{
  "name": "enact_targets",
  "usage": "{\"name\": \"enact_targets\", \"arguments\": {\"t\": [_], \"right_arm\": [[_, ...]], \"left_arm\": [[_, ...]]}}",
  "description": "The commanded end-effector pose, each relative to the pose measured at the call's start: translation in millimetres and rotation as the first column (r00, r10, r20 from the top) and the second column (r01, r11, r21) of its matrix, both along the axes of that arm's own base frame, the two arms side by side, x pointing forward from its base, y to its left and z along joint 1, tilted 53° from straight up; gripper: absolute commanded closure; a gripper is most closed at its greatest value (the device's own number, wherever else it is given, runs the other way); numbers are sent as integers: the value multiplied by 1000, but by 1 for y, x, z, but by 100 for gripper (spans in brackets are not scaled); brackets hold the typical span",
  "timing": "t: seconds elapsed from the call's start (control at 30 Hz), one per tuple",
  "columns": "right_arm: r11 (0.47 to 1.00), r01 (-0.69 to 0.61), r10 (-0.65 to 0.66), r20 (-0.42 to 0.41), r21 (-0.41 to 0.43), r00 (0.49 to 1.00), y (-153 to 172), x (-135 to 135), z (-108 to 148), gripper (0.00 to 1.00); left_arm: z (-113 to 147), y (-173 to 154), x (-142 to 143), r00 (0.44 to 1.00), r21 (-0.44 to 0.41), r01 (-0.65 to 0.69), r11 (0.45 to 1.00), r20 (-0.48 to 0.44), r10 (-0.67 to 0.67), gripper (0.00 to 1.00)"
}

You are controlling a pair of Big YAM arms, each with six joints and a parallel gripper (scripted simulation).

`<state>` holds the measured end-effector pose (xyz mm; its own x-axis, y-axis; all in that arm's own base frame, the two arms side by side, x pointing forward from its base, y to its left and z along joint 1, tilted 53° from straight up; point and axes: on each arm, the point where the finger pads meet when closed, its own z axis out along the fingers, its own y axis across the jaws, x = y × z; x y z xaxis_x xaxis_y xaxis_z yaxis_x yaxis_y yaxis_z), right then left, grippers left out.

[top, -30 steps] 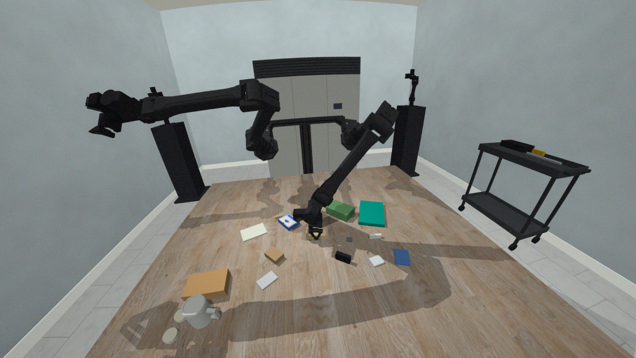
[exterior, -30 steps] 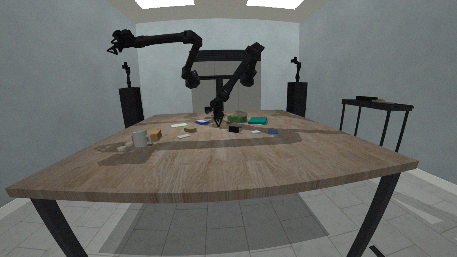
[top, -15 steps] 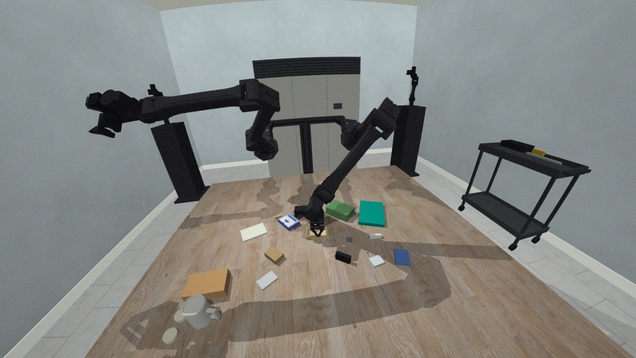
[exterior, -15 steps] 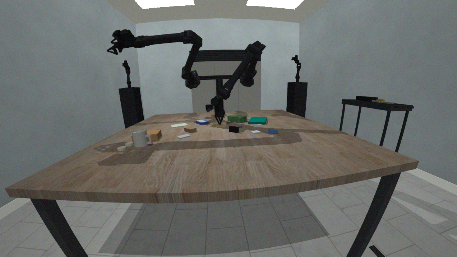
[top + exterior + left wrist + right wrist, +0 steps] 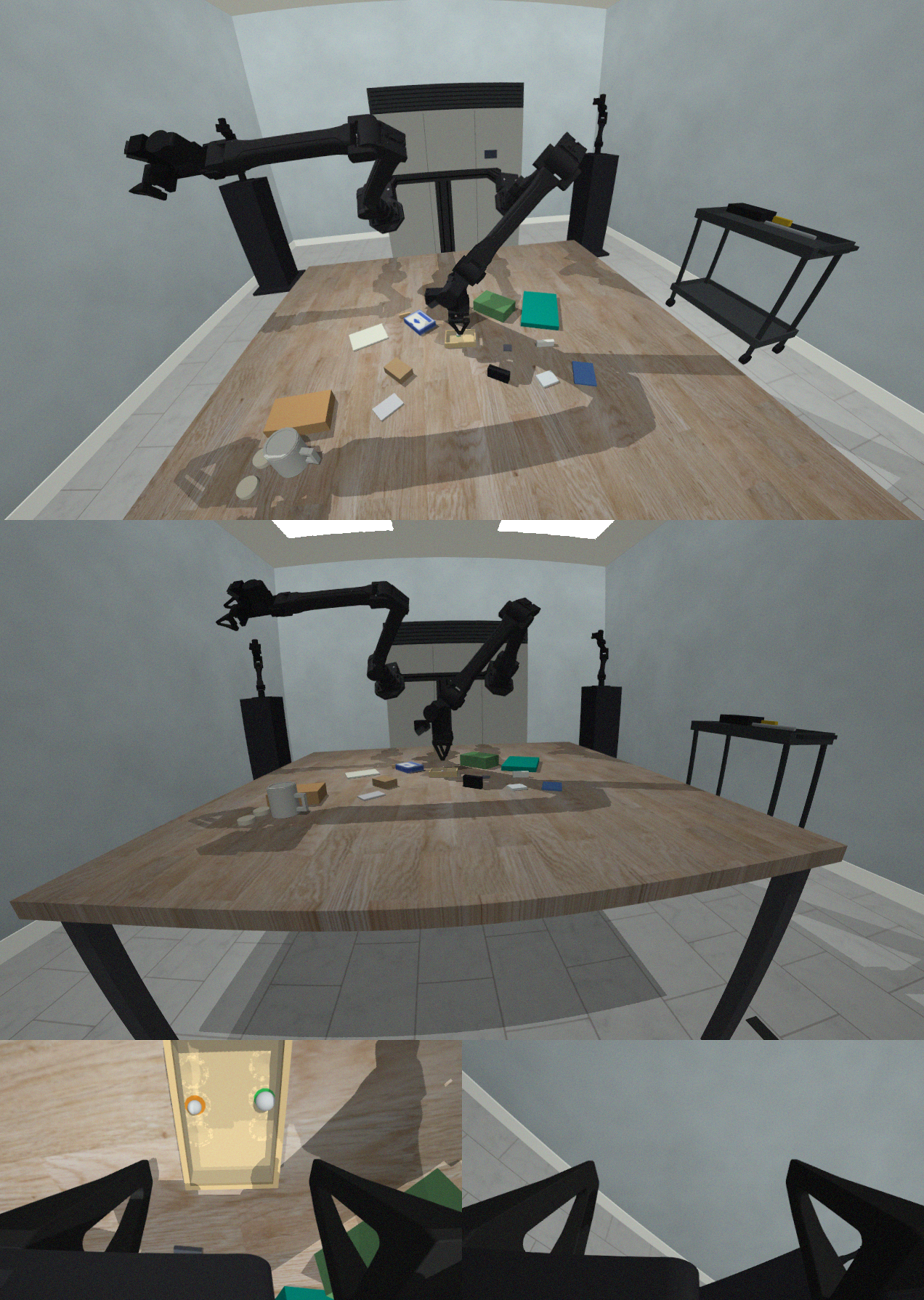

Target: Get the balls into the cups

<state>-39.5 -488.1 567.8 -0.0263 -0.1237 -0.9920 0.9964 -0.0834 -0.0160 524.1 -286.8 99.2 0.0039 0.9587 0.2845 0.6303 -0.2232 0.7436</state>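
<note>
The wooden puzzle (image 5: 460, 344) (image 5: 443, 773) (image 5: 218, 1187) lies flat on the table. In the left wrist view the large ball (image 5: 264, 1102) sits at the green cup (image 5: 264, 1090), covering most of it. The small ball (image 5: 195, 1107) sits within the orange cup (image 5: 195, 1097). My left gripper (image 5: 459, 332) (image 5: 442, 758) (image 5: 230, 1170) is open and empty, above the puzzle with its fingertips apart and not touching it. My right gripper (image 5: 223, 613) (image 5: 692, 1171) is open and empty, high up and far to the picture's left in the top and exterior views.
A green block (image 5: 494, 306) and a teal box (image 5: 540, 311) lie behind and right of the puzzle. A blue-and-white box (image 5: 418, 321) is at its left. A black block (image 5: 498, 373) and a brown block (image 5: 398, 370) lie in front. An orange box (image 5: 300, 412) and a mug (image 5: 284, 454) stand front left.
</note>
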Motion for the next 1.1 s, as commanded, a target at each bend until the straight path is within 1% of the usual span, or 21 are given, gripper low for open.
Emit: {"name": "enact_targets", "arguments": {"t": [0.0,0.2,0.33,1.07], "right_arm": [[1000,12,-12,14,-26,1000,7,-7,7,0],[1000,12,-12,14,-26,1000,7,-7,7,0],[1000,12,-12,14,-26,1000,7,-7,7,0],[1000,12,-12,14,-26,1000,7,-7,7,0]], "left_arm": [[17,-17,-14,1000,-28,16,999,19,-15,14],[19,-17,-20,1000,-26,16,1000,16,-15,14],[24,-20,-18,1000,-35,16,999,27,-15,14],[24,-19,-18,1000,-35,16,999,26,-15,14]]}}
